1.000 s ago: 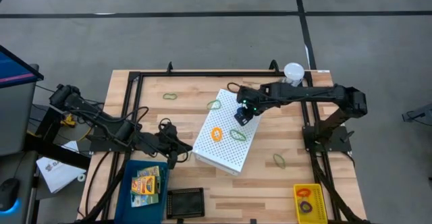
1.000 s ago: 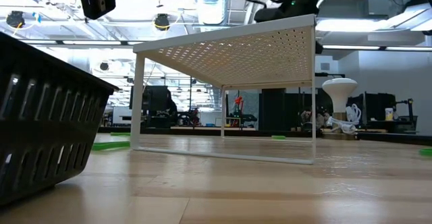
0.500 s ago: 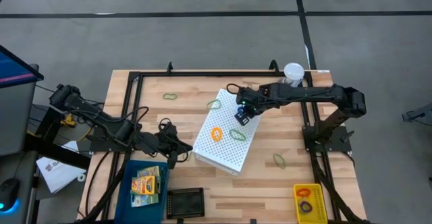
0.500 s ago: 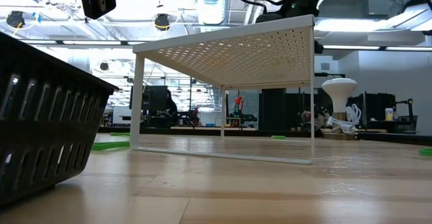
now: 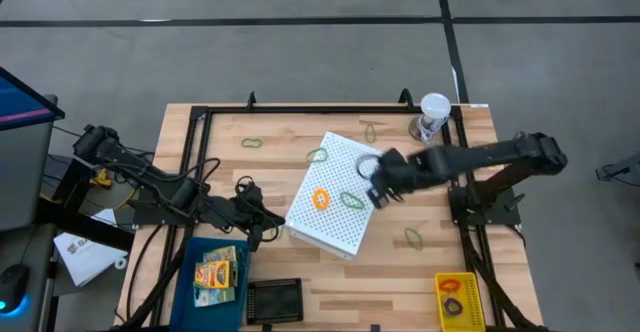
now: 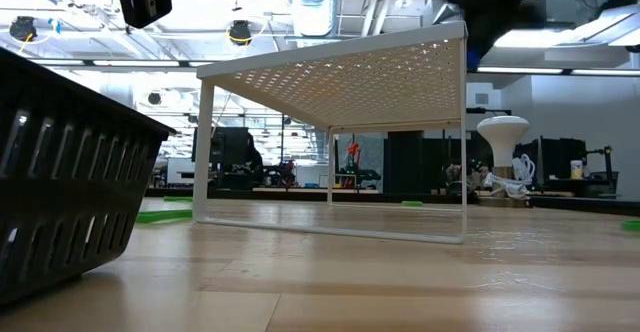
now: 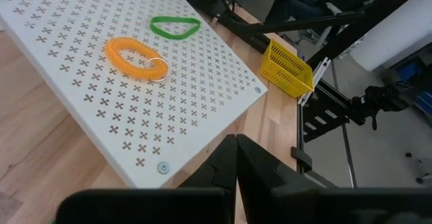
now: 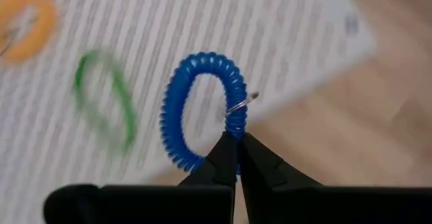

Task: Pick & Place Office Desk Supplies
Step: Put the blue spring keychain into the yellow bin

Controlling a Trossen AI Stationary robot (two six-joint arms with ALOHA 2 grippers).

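Note:
A blue coiled loop (image 8: pixel 202 113) with a small metal ring is in my right gripper (image 8: pixel 234 150), which is shut on it above the right part of the white perforated shelf (image 5: pixel 335 197). An orange coiled loop (image 5: pixel 321 199) and a green band (image 5: pixel 351 200) lie flat on the shelf's top. More green bands lie flat on the table (image 5: pixel 252 143), (image 5: pixel 317 155), (image 5: pixel 371 132), (image 5: pixel 414 237). Crayon boxes (image 5: pixel 220 270) lie in a blue bin. My left gripper (image 7: pixel 236 153) is shut with nothing in it, at the shelf's near left corner. My right gripper pinches the blue loop's coil (image 8: pixel 228 137) between its two fingertips, just below the metal ring. The fingers come from above, slanting down. The loop stands out past the fingertips, held off the shelf's top.
A small lamp with a white top (image 5: pixel 433 115) stands at the far right. A yellow basket (image 5: pixel 460 300) holding loops sits at the near right corner, and a black basket (image 5: pixel 275 300) at the near edge beside the blue bin (image 5: pixel 195 277). A black frame rims the table.
My right gripper has shut on the blue loop on the shelf's top. It has then risen a little and swung toward the table's right and near side, taking the loop with it. The orange loop and the green band have stayed in place.

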